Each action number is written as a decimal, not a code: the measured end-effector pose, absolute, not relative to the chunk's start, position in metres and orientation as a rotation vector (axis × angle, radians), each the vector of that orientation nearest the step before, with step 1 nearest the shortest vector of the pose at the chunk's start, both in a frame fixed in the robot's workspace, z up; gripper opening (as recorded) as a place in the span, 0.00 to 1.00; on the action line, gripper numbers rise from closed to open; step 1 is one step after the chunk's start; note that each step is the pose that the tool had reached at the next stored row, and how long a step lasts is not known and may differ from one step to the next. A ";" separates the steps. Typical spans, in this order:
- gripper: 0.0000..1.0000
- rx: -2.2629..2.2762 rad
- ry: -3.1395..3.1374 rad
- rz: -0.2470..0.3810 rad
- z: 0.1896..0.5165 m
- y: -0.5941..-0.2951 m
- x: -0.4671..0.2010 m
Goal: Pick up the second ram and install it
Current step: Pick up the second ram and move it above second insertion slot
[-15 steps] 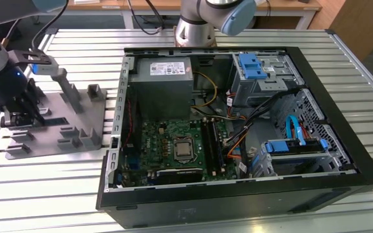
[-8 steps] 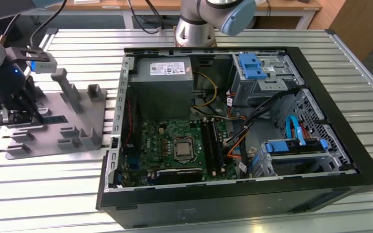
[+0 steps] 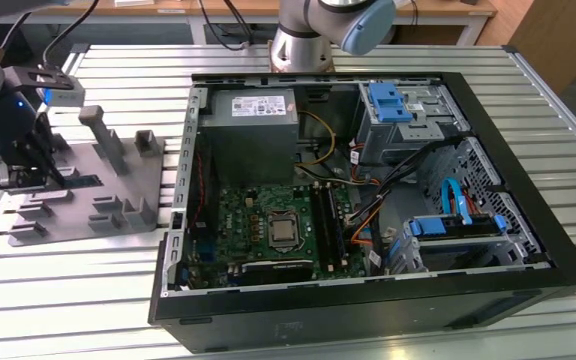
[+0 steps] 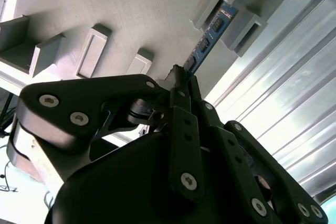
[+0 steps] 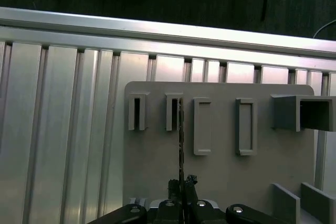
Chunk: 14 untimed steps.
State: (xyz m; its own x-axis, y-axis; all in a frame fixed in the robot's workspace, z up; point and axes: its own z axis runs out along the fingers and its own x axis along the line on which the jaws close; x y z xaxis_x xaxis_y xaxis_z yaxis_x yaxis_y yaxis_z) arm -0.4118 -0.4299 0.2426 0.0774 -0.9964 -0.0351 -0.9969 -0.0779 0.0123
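In the exterior view, an open computer case [image 3: 528, 247] lies on a slatted metal table [image 3: 68, 285], its motherboard [image 3: 258, 217] facing up. At the exterior view's left, well apart from the case, the gripper [image 3: 30, 174] hangs low over a grey tray [image 3: 158, 187] with upright posts. The second ram [image 3: 81, 180] shows as a dark strip just beside the gripper. In the second wrist view, the black fingers [image 4: 178, 108] are pressed together on one end of the second ram [image 4: 212, 30]. The blue stick stands on edge, its other end free above the tray. In the first wrist view, the second ram [image 5: 180, 129] appears edge-on as a thin dark line running from the closed gripper [image 5: 181, 184] towards a post at the tray's [image 5: 220, 177] far edge.
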 end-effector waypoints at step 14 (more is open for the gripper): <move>0.14 -2.292 2.120 0.060 0.257 -0.430 -0.412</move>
